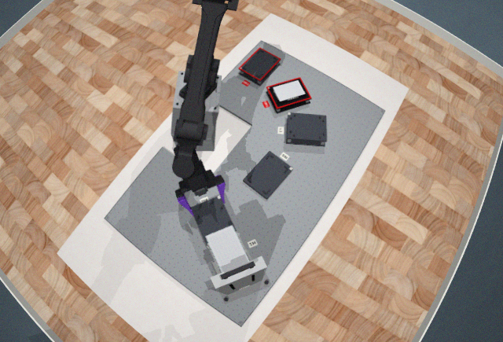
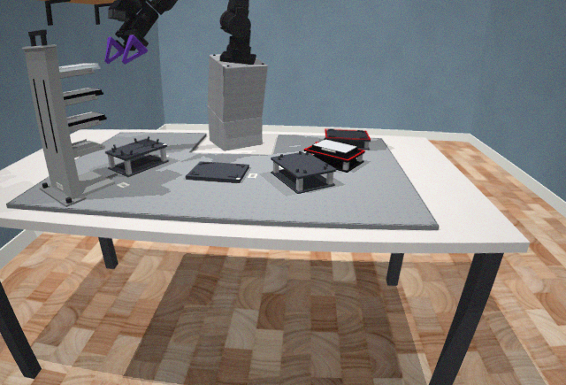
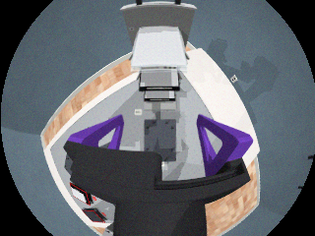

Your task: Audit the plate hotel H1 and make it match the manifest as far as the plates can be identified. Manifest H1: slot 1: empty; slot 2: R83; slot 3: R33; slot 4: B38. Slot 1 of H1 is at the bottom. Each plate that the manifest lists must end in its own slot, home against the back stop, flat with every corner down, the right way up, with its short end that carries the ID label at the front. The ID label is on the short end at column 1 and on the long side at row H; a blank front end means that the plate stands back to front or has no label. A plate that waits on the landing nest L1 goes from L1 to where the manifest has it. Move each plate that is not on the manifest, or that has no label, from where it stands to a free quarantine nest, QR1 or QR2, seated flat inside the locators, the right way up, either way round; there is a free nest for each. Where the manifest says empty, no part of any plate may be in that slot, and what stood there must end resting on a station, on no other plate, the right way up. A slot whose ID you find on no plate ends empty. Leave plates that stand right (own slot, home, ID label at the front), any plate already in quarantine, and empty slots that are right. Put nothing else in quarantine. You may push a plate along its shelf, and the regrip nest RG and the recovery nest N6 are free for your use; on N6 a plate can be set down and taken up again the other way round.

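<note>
Nearest the exterior camera we see the front edge of the white worktop (image 2: 292,234), which carries a grey mat (image 2: 256,207). At the mat's left end stands the hotel (image 2: 48,111), a grey column with four shelves stacked one above another. The top shelf holds a white plate (image 2: 78,67); the next two down each carry a dark plate (image 2: 82,93) edged in white; whether anything lies on the bottom shelf we cannot tell.

Just beside the hotel's shelves a dark raised nest (image 2: 136,148) stands on short posts. Further along, a flat dark nest (image 2: 217,171) lies on the mat, and beyond it a second raised nest (image 2: 302,164) with nothing on it.

Behind that come two red-rimmed nests. The nearer red nest (image 2: 319,150) bears a second white plate (image 2: 332,144), seated inside the rim; the farther red nest (image 2: 347,134) shows only a dark top.

At the back of the worktop the arm (image 2: 235,15) rises from a grey pedestal (image 2: 237,106) and reaches over toward the hotel. Its gripper (image 2: 124,50) hangs in the air in front of and slightly above the top shelf, purple fingers spread fully apart, gripping nothing and touching no plate.
</note>
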`<state>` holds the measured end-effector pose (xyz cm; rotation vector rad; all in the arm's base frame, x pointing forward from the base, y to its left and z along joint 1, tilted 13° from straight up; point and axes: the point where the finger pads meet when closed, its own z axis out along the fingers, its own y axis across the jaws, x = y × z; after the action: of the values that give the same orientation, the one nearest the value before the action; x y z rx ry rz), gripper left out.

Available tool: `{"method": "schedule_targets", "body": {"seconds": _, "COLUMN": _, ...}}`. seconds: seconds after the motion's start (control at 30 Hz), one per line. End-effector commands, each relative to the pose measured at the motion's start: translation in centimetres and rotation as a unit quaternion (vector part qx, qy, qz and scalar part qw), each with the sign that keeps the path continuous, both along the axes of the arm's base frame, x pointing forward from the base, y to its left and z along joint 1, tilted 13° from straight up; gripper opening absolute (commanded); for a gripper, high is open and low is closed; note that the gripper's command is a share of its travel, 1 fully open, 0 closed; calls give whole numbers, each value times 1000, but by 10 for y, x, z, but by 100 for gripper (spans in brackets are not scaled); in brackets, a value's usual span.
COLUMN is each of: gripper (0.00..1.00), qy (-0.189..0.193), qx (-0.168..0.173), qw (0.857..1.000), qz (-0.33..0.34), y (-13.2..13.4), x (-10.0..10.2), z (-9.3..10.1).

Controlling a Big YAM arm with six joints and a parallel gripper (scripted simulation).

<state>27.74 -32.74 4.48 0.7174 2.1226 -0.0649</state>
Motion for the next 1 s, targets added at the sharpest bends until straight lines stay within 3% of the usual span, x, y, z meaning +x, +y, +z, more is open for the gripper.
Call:
{"method": "schedule_targets", "body": {"seconds": 0.0, "gripper": 100, "qy": -7, "qx": -20, "qw": 1000, "qz": -1, "y": -5, "x": -5, "z": 11}}
{"method": "schedule_targets", "body": {"seconds": 0.97, "gripper": 100, "qy": -5, "qx": -5, "qw": 1000, "qz": 3, "y": 10, "x": 4, "z": -36}}
